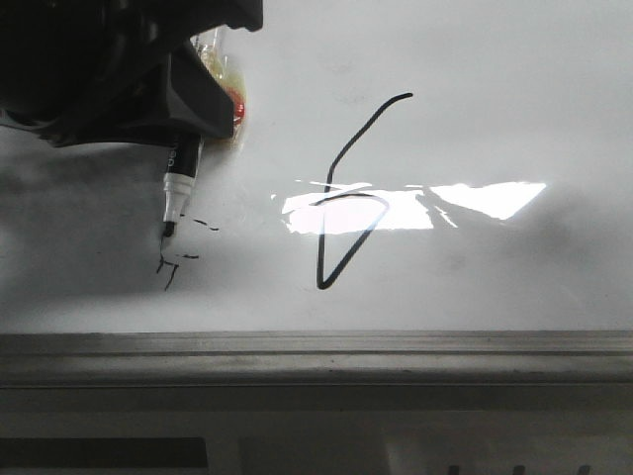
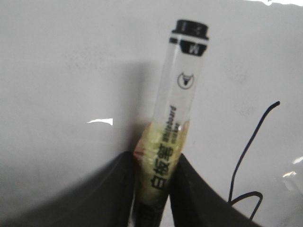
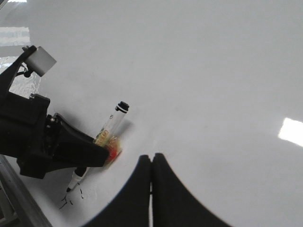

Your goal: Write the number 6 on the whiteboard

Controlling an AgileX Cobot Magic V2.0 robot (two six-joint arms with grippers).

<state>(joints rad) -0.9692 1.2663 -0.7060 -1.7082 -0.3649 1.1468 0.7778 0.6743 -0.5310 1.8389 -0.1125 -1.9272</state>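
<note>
We find the left hand [image 1: 193, 119] clamped on the marker [image 1: 178, 178], 6 [image 1: 346, 198] complete; set it back at its red holding spot on the whiteboard [image 1: 495, 99] and let go.

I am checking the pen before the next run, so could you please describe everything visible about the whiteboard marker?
The marker has a white barrel with black print, a black end cap, and yellowish tape wrapped around its middle. The left gripper is shut on it at the tape. In the front view it points tip down, its dark tip at the whiteboard beside small thin scribbles, well left of the number 6.
</note>
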